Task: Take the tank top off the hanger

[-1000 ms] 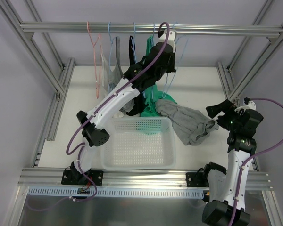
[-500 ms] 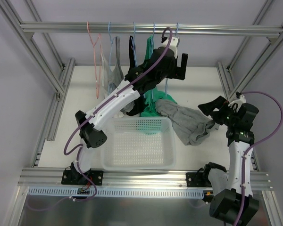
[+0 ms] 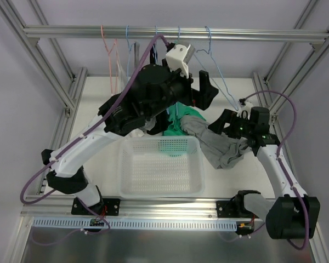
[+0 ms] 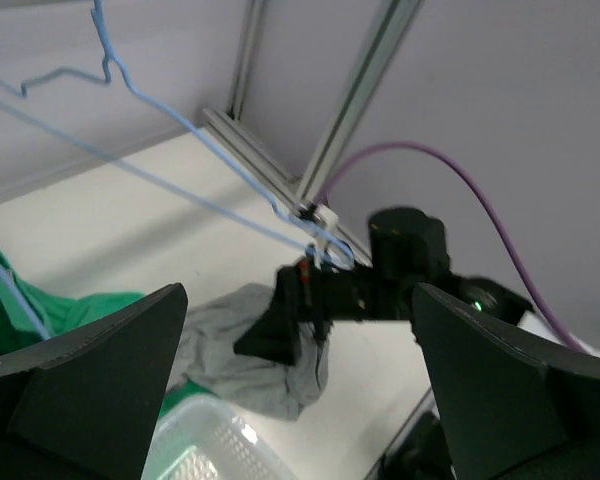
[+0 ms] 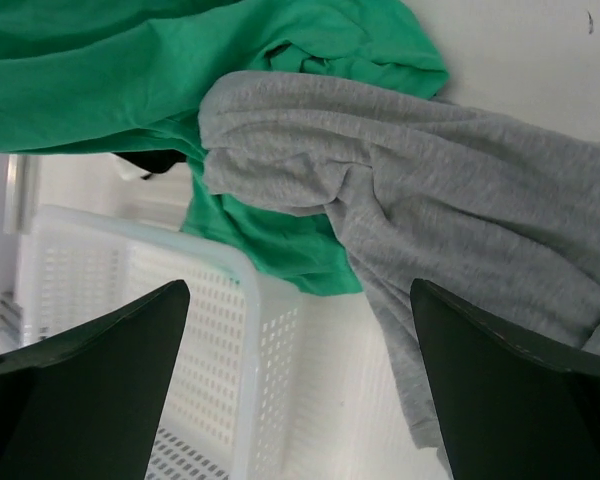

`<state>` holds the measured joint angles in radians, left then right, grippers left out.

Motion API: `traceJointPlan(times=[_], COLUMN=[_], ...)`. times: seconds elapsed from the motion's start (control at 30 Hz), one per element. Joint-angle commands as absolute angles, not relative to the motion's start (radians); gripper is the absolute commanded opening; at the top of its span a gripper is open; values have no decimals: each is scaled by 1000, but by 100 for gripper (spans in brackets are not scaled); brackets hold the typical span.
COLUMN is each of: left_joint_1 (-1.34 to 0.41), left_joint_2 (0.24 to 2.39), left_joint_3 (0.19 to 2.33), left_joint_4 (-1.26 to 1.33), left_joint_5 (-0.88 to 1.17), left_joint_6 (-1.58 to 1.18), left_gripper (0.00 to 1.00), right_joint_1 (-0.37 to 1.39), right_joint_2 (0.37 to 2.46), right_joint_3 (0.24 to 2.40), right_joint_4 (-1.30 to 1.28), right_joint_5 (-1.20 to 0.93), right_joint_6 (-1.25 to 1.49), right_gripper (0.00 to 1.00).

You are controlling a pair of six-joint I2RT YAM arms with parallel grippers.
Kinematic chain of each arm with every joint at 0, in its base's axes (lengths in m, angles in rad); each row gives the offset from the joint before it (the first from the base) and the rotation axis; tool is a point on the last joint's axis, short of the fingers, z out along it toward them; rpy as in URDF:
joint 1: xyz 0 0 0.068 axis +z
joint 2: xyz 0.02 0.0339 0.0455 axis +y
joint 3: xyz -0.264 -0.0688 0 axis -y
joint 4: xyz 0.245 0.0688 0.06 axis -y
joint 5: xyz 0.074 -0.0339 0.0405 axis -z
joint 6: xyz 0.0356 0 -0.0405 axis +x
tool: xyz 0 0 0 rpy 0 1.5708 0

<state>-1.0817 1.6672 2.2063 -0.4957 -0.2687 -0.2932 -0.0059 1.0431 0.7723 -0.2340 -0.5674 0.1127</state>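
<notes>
I see the white table [image 3: 98, 109] inside the aluminium frame [image 3: 66, 104], with the tank top [image 3: 222, 145] crumpled just right of the basket [image 3: 121, 170], its long axis running far-left to near-right. The hanger [image 3: 222, 82] hangs bare from the far rail [image 3: 263, 35]. My left hand [image 4: 300, 400] and right hand [image 5: 300, 400] both gape, empty.

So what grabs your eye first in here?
The big black left gripper hangs wide open at centre, just below the top rail. Beside it on the right a bare light-blue hanger hangs from the rail, and the grey tank top lies crumpled on the table right of the white basket, partly over a green top.
</notes>
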Motion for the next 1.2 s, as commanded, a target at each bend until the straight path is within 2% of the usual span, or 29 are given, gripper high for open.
traceJointPlan(times=[0.0,0.03,0.13,0.5,0.57,0.6,0.63,0.7,0.77,0.83,1.03,1.17], left_joint_1=[-1115,-1129,-1137,-1147,-1147,-1147,-1147,-1147,-1147,-1147,-1147,-1147], left_joint_2=[1556,1530,1421,997,930,902,850,795,720,655,555,537], left_joint_3=[2077,2044,1913,1471,1405,1379,1356,1284,1226,1177,1095,1080], left_joint_4=[-472,-469,-463,-459,-460,-460,-462,-462,-463,-465,-505,-584], left_joint_5=[-322,-333,-363,-420,-434,-449,-466,-514,-541,-569,-600,-656], left_joint_6=[-271,-272,-288,-311,-308,-305,-307,-310,-310,-308,-322,-334], left_gripper=[99,99,99,99,99,99,99,99,99,99,99,99], right_joint_1=[110,132,170,213,213,207,207,204,193,184,160,126], right_joint_2=[1107,1132,1186,1509,1549,1569,1565,1531,1470,1403,1229,1032], right_joint_3=[845,851,873,884,893,902,899,879,874,871,882,882], right_joint_4=[-212,-210,-212,-225,-262,-293,-296,-295,-296,-296,-328,-330], right_joint_5=[-361,-268,-169,-121,-74,-49,-23,50,92,109,138,146], right_joint_6=[-38,-54,-77,-97,-72,-65,-57,-28,-14,-3,25,35], right_gripper=[99,99,99,99,88,79,61,49,31,0,0,0])
